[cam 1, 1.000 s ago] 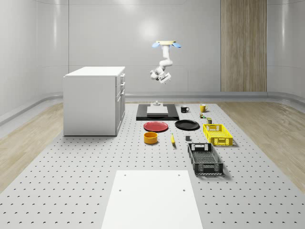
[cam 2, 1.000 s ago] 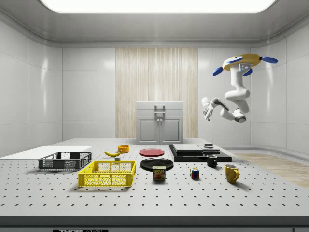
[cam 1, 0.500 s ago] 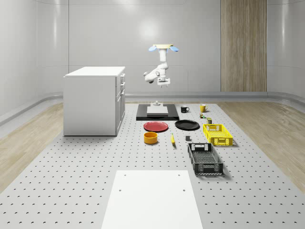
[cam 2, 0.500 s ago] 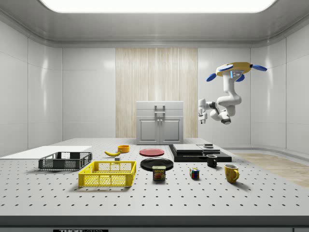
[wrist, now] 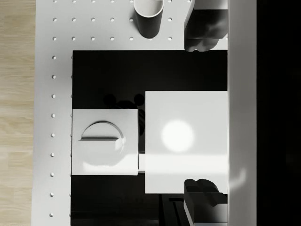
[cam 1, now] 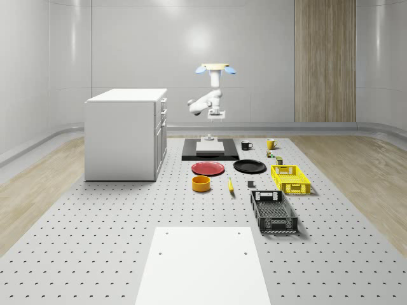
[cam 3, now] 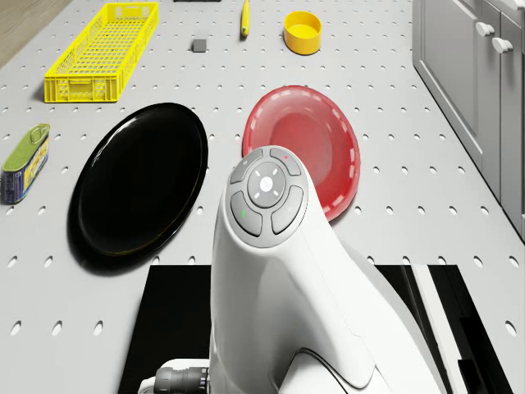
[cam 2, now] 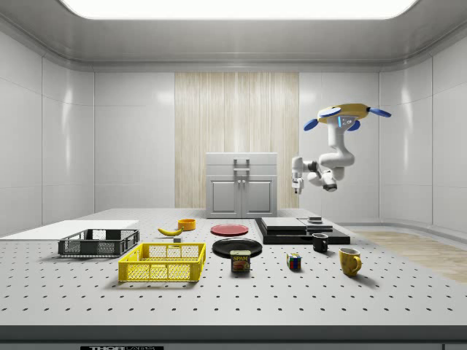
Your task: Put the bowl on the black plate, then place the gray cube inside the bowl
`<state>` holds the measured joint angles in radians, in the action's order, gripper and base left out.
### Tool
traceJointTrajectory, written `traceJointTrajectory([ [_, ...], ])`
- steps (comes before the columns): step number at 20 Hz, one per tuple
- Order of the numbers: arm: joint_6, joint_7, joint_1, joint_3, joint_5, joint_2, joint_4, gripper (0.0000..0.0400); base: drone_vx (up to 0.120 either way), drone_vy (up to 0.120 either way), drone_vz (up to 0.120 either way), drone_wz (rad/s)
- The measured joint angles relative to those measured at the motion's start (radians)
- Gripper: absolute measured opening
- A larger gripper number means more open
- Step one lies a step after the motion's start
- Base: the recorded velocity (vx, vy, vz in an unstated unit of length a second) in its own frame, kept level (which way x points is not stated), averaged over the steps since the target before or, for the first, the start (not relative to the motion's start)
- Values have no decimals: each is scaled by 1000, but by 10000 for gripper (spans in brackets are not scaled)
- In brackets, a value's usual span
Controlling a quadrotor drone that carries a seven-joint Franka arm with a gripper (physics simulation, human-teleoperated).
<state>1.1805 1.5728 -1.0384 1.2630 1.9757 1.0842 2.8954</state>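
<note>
- Bowl (cam 1: 201, 183), yellow, sits on the table (cam 1: 127, 222) near the red plate (cam 1: 208, 168), apart from the black plate (cam 1: 249, 166).
- Cube (cam 1: 251, 185), gray, lies between the banana (cam 1: 230, 185) and yellow basket (cam 1: 290, 179).
- Gripper (cam 1: 216, 115) points down; in the wrist view we see its fingers (wrist: 207, 28) spread wide, gripping nothing.
- Drone (cam 1: 215, 67) hovers over the black platform (cam 1: 210, 151) behind both plates.
</note>
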Motion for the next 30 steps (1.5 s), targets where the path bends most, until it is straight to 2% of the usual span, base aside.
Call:
traceJointTrajectory([
  [5, 20, 14, -16, 12, -12, 28, -2, 400, 120, -16, -120, 0],
  [10, 42, 24, -28, 22, -25, 54, -3, 400, 120, -120, -120, 0],
  [14, 60, 32, -36, 29, -36, 75, -5, 400, 120, -10, -120, 0],
  [21, 91, 43, -48, 40, -54, 109, -7, 400, 120, 0, 0, 0],
  [26, 112, 50, -55, 46, -66, 132, -9, 400, 120, 0, -64, 0],
  [30, 129, 55, -61, 51, -75, 150, -10, 400, 120, -90, 0, 0],
])
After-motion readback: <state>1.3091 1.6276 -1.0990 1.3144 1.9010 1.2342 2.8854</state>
